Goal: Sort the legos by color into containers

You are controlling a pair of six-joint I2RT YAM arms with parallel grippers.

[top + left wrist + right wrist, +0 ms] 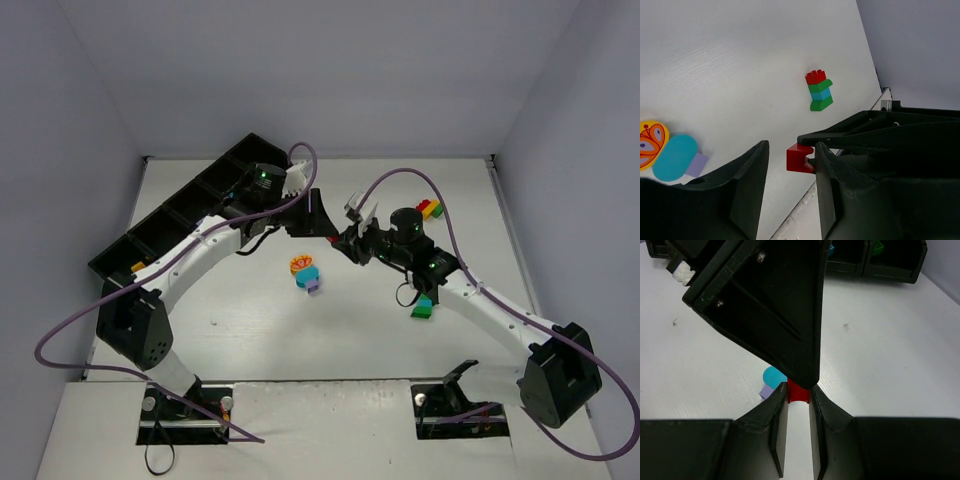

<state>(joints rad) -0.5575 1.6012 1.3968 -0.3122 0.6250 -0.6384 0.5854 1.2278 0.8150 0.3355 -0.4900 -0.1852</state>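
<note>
1. Nearest the arm bases, a green-and-teal stack [422, 308] of bricks lies on the table [300, 340], just beside the right arm.
2. A little farther, mid-table, three pieces form a touching clump: an orange butterfly piece [299, 264], a teal oval piece [309, 274] and a lilac brick [313, 287].
3. Beyond the clump the two tools meet.
   - The right gripper [799, 397] has its fingers pressed onto a red brick [799, 392], pinching it from both sides.
   - The left gripper [791, 147] faces it with its jaws spread. The red brick sits in the gap at its tips, close against one finger, with bare table showing on the other side.
4. Farther right, a red-yellow-green cluster [430, 209] sits alone on the table.
5. The black tray [170, 205] runs slantwise along the left edge, from near to far.
   - At its nearest compartment an orange speck [137, 266] shows beside the left arm. I cannot tell whether it lies inside.
   - In the right wrist view, a green brick [877, 246] lies in the compartment at the right edge of that view.
   - A teal brick [830, 247] lies in the compartment next to it.
   - What the other compartments hold cannot be made out.
</note>
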